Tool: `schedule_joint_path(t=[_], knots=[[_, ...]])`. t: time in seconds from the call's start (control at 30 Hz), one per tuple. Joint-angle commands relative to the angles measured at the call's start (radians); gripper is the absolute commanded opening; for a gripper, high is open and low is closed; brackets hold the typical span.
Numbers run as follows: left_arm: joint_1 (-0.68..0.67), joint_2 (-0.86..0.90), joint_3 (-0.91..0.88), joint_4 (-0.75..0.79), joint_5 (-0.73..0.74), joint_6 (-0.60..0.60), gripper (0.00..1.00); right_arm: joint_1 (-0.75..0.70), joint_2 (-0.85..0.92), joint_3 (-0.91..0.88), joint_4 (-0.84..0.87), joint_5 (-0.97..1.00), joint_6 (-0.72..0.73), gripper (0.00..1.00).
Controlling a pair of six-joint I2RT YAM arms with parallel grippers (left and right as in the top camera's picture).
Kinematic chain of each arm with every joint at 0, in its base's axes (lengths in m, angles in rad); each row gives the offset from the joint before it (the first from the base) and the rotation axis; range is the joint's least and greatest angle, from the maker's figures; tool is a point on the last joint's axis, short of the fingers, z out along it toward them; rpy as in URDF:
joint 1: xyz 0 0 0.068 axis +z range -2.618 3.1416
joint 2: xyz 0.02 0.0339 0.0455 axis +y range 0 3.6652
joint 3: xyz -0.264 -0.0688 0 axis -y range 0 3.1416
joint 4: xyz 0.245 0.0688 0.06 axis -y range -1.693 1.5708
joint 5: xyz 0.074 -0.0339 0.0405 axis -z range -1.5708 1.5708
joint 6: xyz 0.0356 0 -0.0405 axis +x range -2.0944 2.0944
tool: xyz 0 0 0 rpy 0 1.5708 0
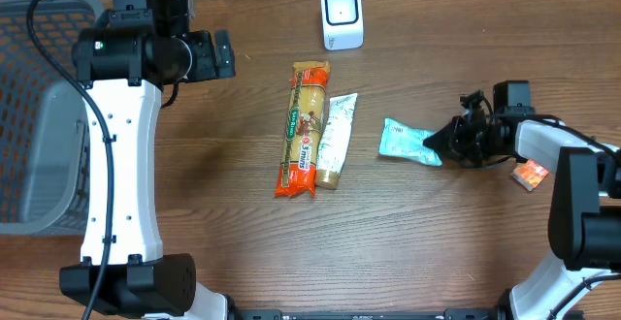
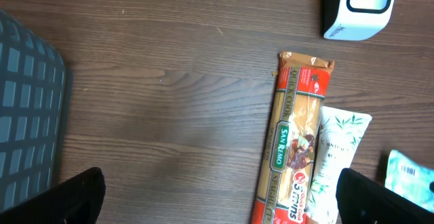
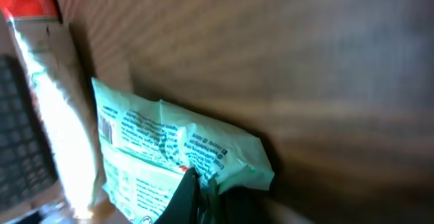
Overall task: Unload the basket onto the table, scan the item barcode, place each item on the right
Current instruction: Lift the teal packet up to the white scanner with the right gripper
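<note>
Pinching the teal packet (image 1: 400, 138) at its right-hand edge: right gripper (image 1: 434, 145) jaws are together on the film, corner crumpled at the fingertips (image 3: 191, 191). Packet sits on the desk (image 1: 437, 252) right of centre, barcode side up, left edge near the white tube (image 1: 335, 138) but apart from it. Tube lies against the long pasta pack (image 1: 303, 129) along one side. Scanner (image 1: 342, 16) stands at the far edge, well apart from the packet, bare wood between them. Left gripper (image 2: 220, 200) hangs with jaws wide apart over bare wood near the grey basket (image 1: 39, 116). Small orange item (image 1: 530, 175) lies just beside the right arm.
</note>
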Motion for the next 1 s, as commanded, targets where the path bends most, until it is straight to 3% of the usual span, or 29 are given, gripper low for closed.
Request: schedule_joint_path(t=[0.0, 0.2, 0.47, 0.73, 0.97], knots=[[0.004, 0.003, 0.0, 0.002, -0.006, 0.015, 1.0, -0.023, -0.072, 0.068, -0.073, -0.109, -0.047, 0.04], [0.004, 0.003, 0.0, 0.002, -0.006, 0.015, 1.0, -0.021, -0.227, 0.174, -0.262, -0.118, -0.091, 0.04], [0.004, 0.003, 0.0, 0.002, -0.006, 0.015, 1.0, -0.021, -0.463, 0.19, -0.33, -0.113, -0.134, 0.04], [0.004, 0.003, 0.0, 0.001, -0.006, 0.015, 1.0, -0.021, -0.705, 0.19, -0.417, 0.01, -0.132, 0.04], [0.004, 0.003, 0.0, 0.002, -0.006, 0.015, 1.0, 0.101, -0.705, 0.293, -0.527, 0.289, -0.033, 0.04]])
